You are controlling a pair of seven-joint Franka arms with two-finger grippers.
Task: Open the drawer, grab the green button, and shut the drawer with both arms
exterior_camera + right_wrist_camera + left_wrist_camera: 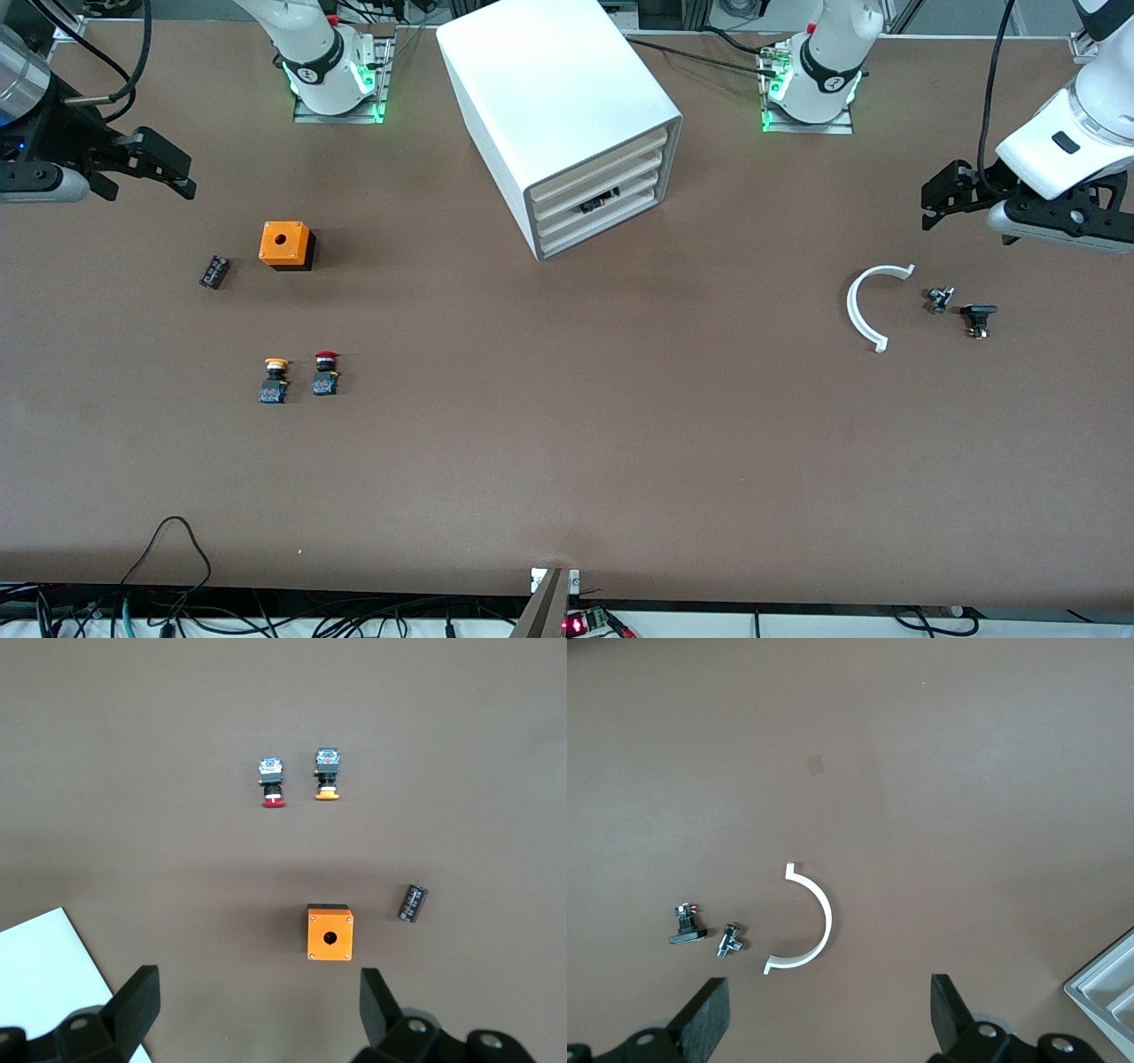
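While both arms hung raised at the two ends of the desk point(567, 461), neither claw held anything. The left claw point(939, 199) stood with its fingers point(709, 1014) spread wide over bare desk at the left arm's end, pointing straight down, its white forearm slanting up out of the front view. Just nearer the front camera lay a white half-ring point(873, 306), a small metal part point(939, 299) and a black-headed part point(977, 317). The right claw point(173, 168) was likewise wide open, level above the right arm's end. Near it lay an orange box point(286, 245), a small dark component point(213, 271), and, nearer the camera, a yellow-capped button point(275, 379) beside a red-capped button point(325, 372). Between the two bases stood the cabinet point(558, 115), all four drawers point(598, 190) shut. No green button could be seen.
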